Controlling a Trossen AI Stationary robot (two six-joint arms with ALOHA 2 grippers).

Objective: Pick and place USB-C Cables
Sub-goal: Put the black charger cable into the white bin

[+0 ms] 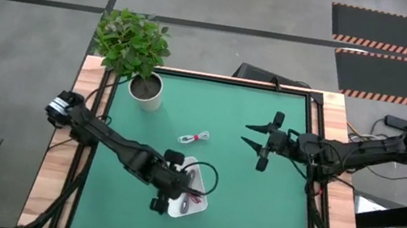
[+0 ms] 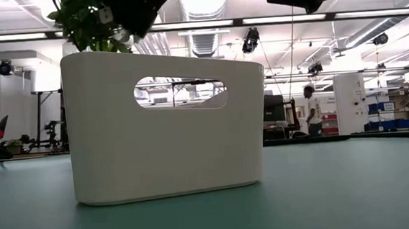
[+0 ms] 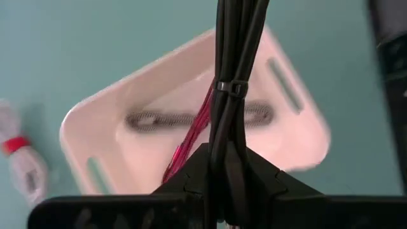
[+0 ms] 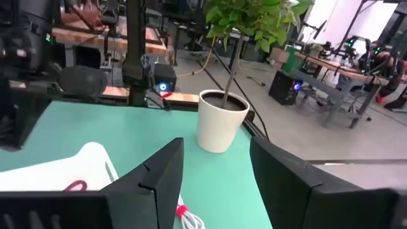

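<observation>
My left gripper (image 1: pixel 178 185) (image 3: pixel 226 175) hangs over the white tray (image 1: pixel 201 205) (image 3: pixel 82 121), shut on the black cable (image 3: pixel 230 70). In the tray lie the grey cable (image 3: pixel 159 119) and the magenta-red cable (image 3: pixel 191 137), which the black bundle partly hides. The white cable (image 1: pixel 194 138) (image 3: pixel 20 159), tied with a red band, lies on the green mat just beyond the tray's far side. My right gripper (image 1: pixel 248 134) (image 4: pixel 216 172) is open and holds nothing. It hovers to the right of the white cable and points toward the table's left. My left gripper pinches the black cable's bundled strands (image 3: pixel 224 143) between its two fingers (image 3: pixel 191 175), which lie along the bundle. The fingers come from above. The bundle runs on past the fingertips over the tray, with a tie (image 3: pixel 230 87) round it; its other end is out of frame.
A potted plant in a white pot (image 1: pixel 146 89) (image 4: pixel 219 121) stands at the mat's far left corner. The low view is mostly filled by the tray's wall with its handle slot (image 2: pixel 180 92). Open green mat (image 1: pixel 253 212) lies right of the tray.
</observation>
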